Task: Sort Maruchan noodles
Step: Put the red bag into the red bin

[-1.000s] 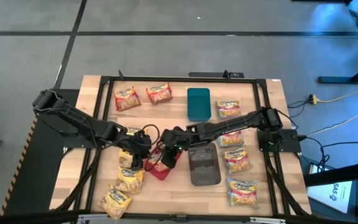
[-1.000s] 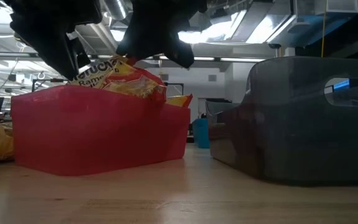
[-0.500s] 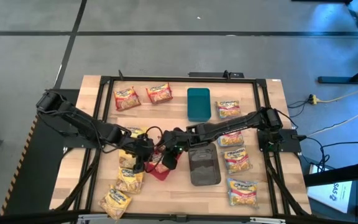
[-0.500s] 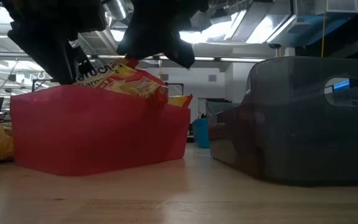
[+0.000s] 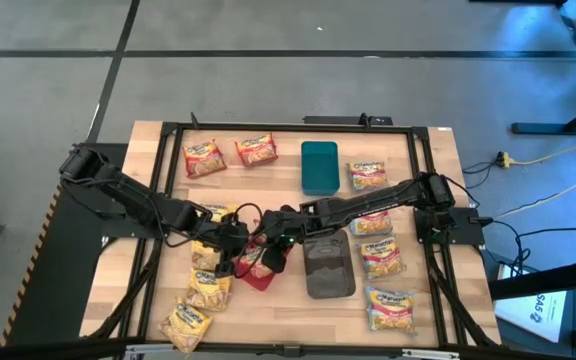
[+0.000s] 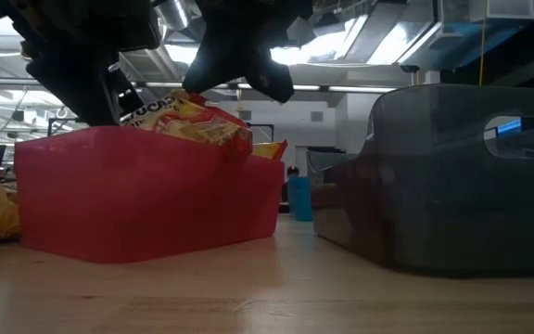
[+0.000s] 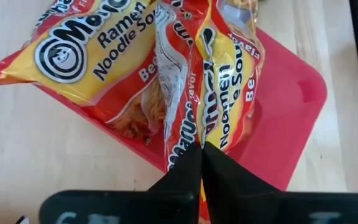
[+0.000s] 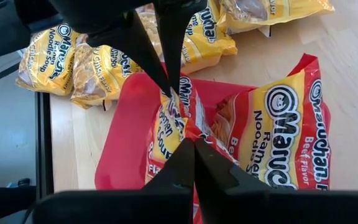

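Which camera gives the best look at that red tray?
The right wrist view: the red tray shows from above with packets inside. The high view hides most under the arms; the low view shows only its side wall.

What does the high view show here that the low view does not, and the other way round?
Only the high view shows the whole table: the teal tray, two red packets at the far edge, blue-and-pink packets on the right, yellow packets at lower left, and which arm is which. Only the low view shows the room and ceiling lights behind, and the trays' wall height. Both show the red tray holding a red packet, the grey tray beside it, and the left gripper and right gripper meeting over the red tray.
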You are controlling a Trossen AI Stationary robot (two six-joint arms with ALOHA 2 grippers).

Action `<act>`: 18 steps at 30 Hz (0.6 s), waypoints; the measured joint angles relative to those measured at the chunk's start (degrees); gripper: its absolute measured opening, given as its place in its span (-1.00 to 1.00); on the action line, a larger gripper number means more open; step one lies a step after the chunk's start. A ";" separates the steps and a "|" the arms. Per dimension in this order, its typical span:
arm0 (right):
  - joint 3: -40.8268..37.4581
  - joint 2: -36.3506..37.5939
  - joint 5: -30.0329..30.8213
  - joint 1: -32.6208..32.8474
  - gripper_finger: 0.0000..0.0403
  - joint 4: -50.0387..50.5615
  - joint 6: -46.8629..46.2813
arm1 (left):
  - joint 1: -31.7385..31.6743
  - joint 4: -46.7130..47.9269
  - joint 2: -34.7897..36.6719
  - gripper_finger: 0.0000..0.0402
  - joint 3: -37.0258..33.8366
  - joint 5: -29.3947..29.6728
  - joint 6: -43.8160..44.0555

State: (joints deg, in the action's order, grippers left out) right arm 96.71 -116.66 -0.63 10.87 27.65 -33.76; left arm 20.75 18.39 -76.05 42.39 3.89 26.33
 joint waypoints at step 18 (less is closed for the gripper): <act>0.00 0.00 0.52 0.01 -0.99 1.65 -0.66 | -1.50 8.37 3.56 -1.00 6.66 5.67 -7.05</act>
State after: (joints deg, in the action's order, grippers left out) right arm 96.71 -116.66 -0.11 10.88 29.30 -34.43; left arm 19.26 26.76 -72.49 49.05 9.56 19.28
